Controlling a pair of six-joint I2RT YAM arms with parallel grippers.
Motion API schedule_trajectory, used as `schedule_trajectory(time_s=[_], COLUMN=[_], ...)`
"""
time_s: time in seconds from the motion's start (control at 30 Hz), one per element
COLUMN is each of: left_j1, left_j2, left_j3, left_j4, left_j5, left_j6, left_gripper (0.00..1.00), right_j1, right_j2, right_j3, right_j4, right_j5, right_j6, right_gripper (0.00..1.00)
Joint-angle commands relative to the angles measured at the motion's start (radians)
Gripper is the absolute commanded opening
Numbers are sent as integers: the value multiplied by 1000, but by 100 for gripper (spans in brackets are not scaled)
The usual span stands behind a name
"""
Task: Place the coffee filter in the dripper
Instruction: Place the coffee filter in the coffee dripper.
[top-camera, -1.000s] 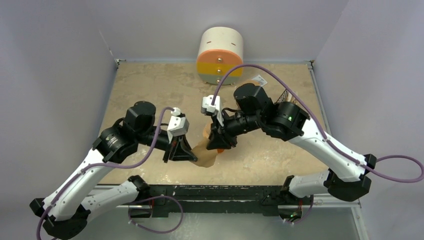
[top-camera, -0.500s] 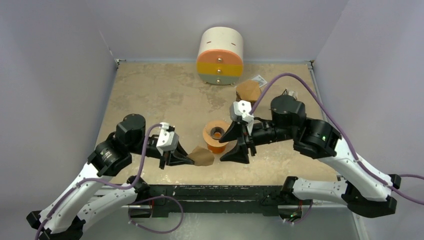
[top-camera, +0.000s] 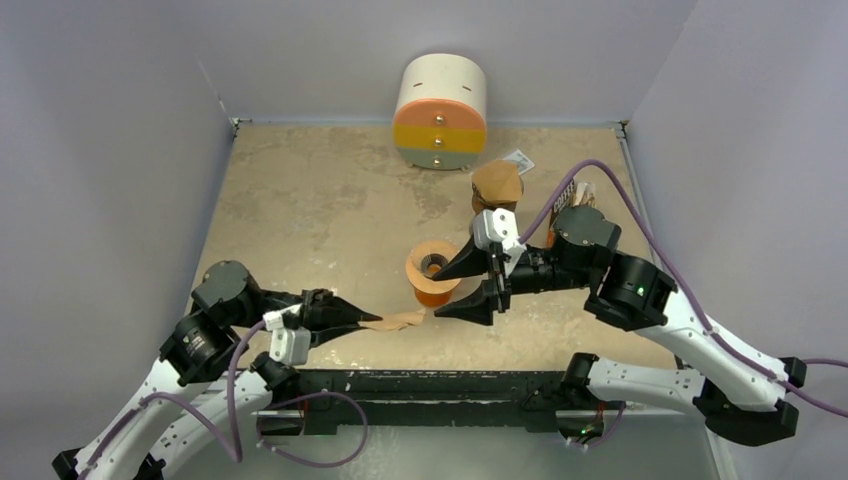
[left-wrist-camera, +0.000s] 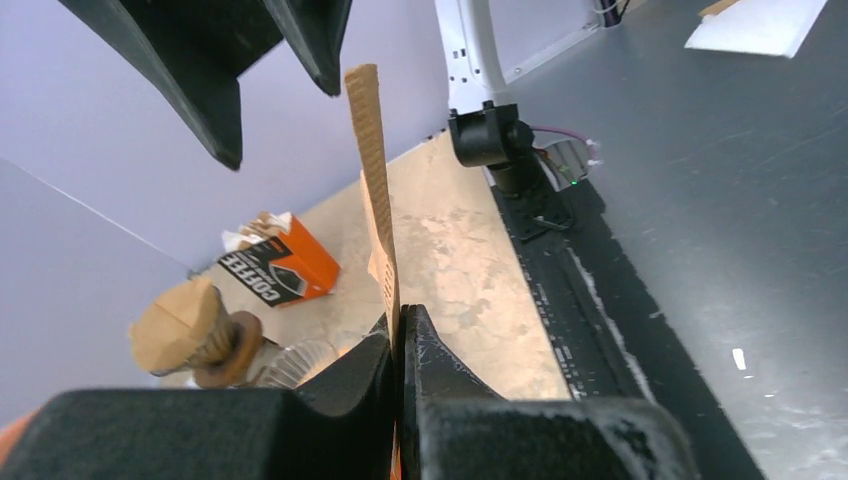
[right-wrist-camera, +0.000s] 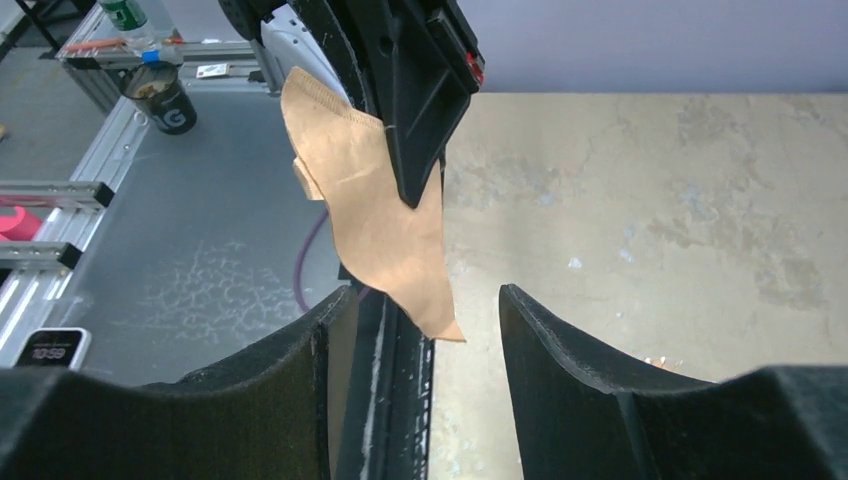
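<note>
the left gripper (top-camera: 372, 320) is clenched on the brown paper coffee filter (top-camera: 400, 321), pinching one edge so the flattened cone sticks out toward 3 o'clock, near the front edge of the desk (top-camera: 300, 190) – not in the dripper

the orange dripper (top-camera: 430, 272) stands upright near the desk's middle, at 1 o'clock from the filter

the right gripper (top-camera: 440, 296) is released – fingers spread wide, pointing to 9 o'clock, just beside the dripper at its 4 o'clock, tips near the filter's free end

at 12 o'clock sits a round drawer unit (top-camera: 441, 112); toward 2 o'clock a filter-topped carafe (top-camera: 497, 186) and an orange coffee box (left-wrist-camera: 280, 268)
</note>
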Motion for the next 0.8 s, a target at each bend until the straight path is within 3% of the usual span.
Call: schedule_trajectory(time_s=[0.0,0.3,0.47,0.77], left_j1=[-2,-2,-3,-3], left_j2=[20,43,37,24], left_j3=[0,42,45,40], left_j4=[63,8,6,-1], left_j5=[-13,-94,-112,-149], left_j6=[170,324,349,366], left_gripper=[0,0,0,0], right_j1=[5,9,23,36], right_j2=[-6,-49,-33,-14], right_j3=[-32,-201,-210,-182], right_j4=[164,503,518,493], right_j5=[-66,-203,-263,-319], right_j6=[-98,-321,-474,-536], right_gripper=[56,54,50,39])
